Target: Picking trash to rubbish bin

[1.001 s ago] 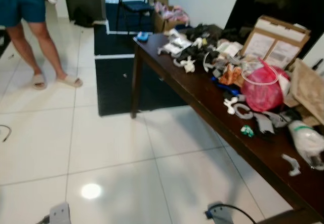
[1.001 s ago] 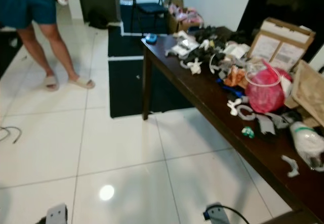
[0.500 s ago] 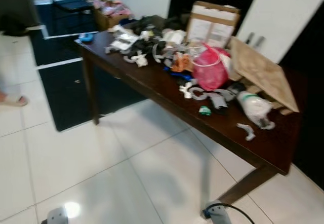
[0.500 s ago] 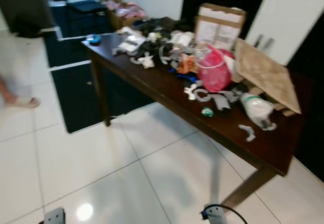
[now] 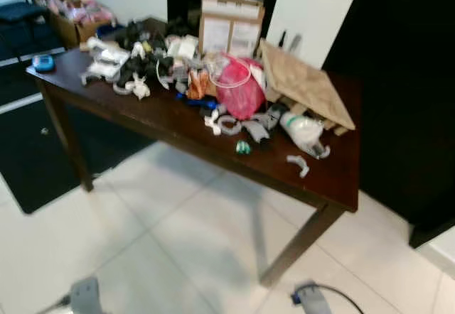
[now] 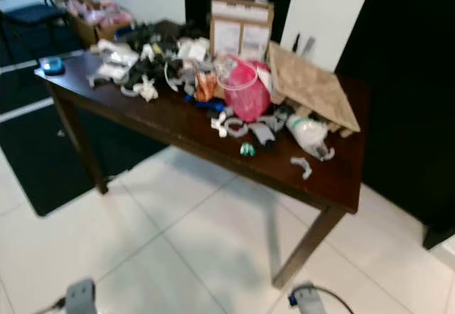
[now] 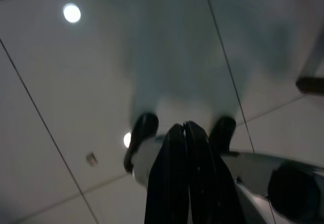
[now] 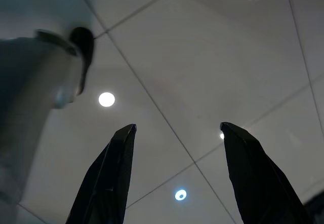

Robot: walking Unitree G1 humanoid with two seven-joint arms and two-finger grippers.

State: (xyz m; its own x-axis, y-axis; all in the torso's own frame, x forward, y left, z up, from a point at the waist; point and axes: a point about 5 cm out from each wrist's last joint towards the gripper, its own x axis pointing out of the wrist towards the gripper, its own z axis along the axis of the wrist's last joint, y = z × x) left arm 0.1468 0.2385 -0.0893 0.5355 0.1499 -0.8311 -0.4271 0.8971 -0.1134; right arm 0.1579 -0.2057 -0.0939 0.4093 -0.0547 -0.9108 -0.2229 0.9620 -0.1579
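Ahead of you stands a dark wooden table (image 5: pixel 174 118), its long axis running from the near right corner away to the far left. The trash (image 5: pixel 186 72) is heaped along its far edge in the same line, from the left end to past the middle. In the pile you can make out a pink plastic bag (image 5: pixel 240 91), a white plastic bag (image 5: pixel 301 130) lying beside it nearer the right end, small white plastic pieces (image 5: pixel 138 87) and a small green scrap (image 5: pixel 243 147) near the front edge. A small blue object (image 5: pixel 43 62) sits alone at the far left corner. A flattened brown cardboard sheet (image 5: pixel 306 84) leans tilted at the right end, and an upright cardboard box (image 5: pixel 229 25) behind the pile carries white labels; their writing is too blurred to read.

Your arms hang low over the white tiled floor (image 5: pixel 163 229). In the left wrist view, the left gripper (image 7: pixel 184 133) has its black fingers pressed together, holding nothing. In the right wrist view, the right gripper (image 8: pixel 177 133) has its fingers spread wide apart, empty, above the tiles.
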